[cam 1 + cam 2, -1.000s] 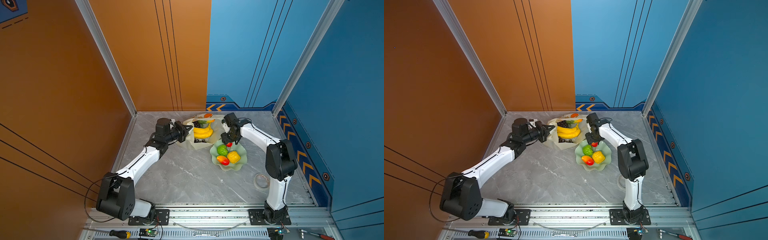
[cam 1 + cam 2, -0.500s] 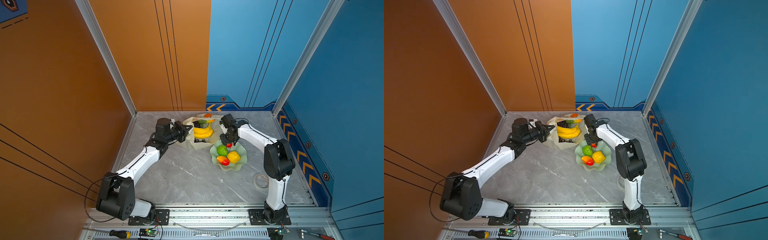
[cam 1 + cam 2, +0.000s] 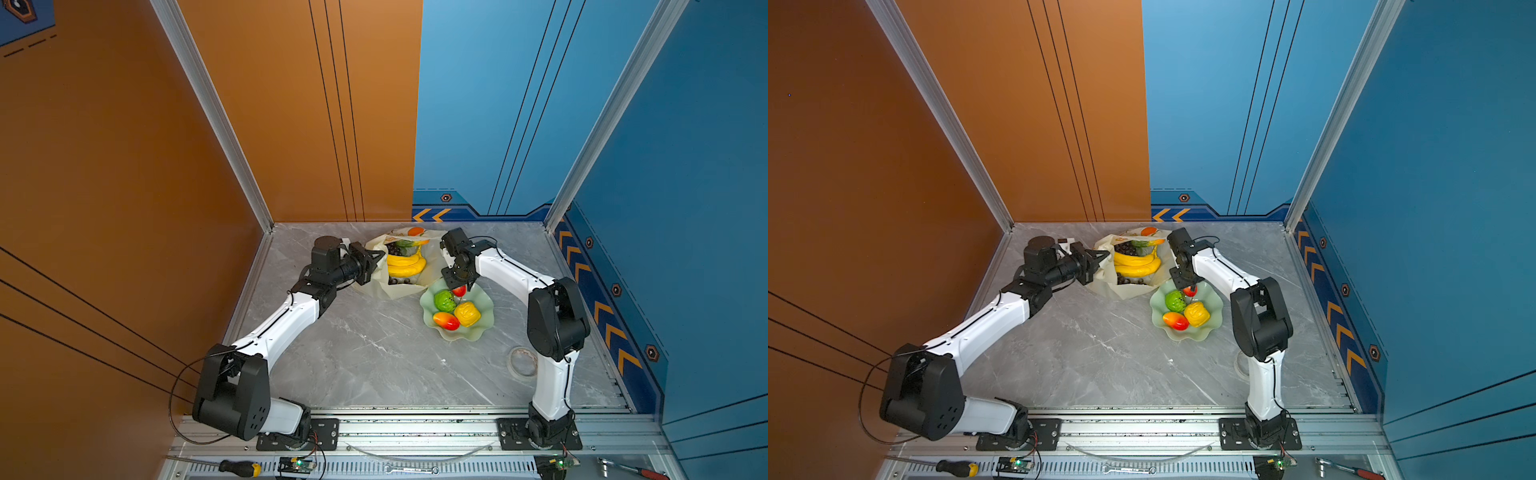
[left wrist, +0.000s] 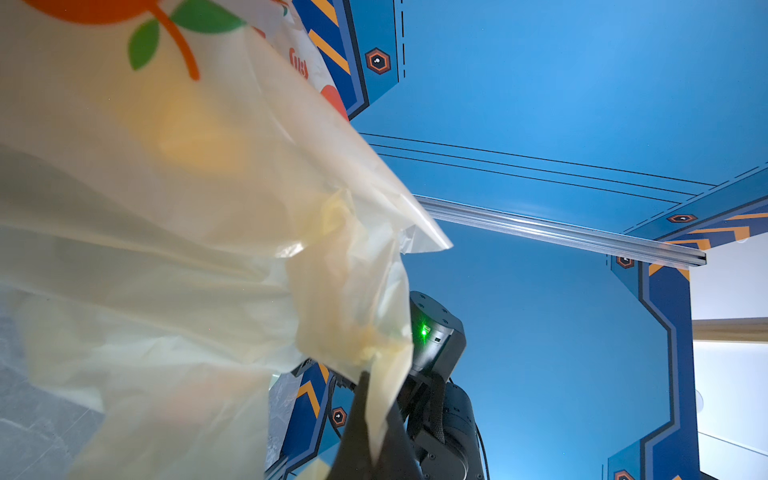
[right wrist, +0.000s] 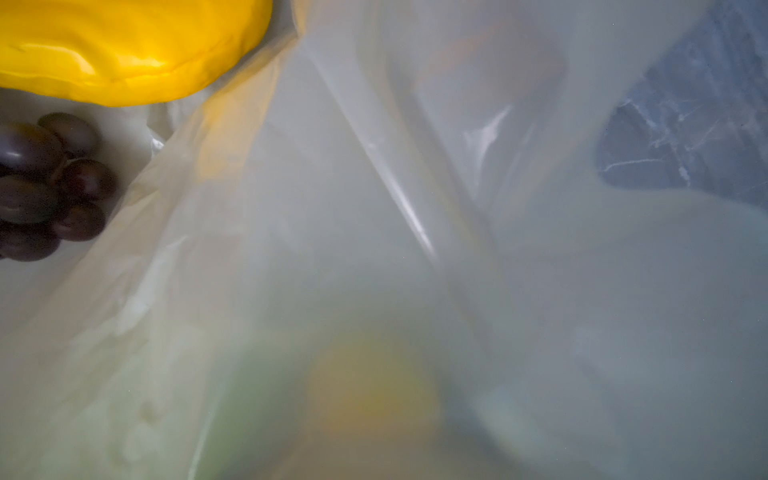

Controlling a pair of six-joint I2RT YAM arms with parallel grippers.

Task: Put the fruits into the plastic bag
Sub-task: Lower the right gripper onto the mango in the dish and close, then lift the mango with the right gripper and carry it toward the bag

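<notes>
Plastic bag, open at the back of the table, holds a banana bunch between two grape clusters. My left jaws are clamped on its rim. Pale green dish, just beside the bag, holds a bumpy green fruit, a yellow lumpy fruit and a mango. My right jaws sit over a small red fruit at the dish's far side; I cannot tell whether they grip it.
</notes>
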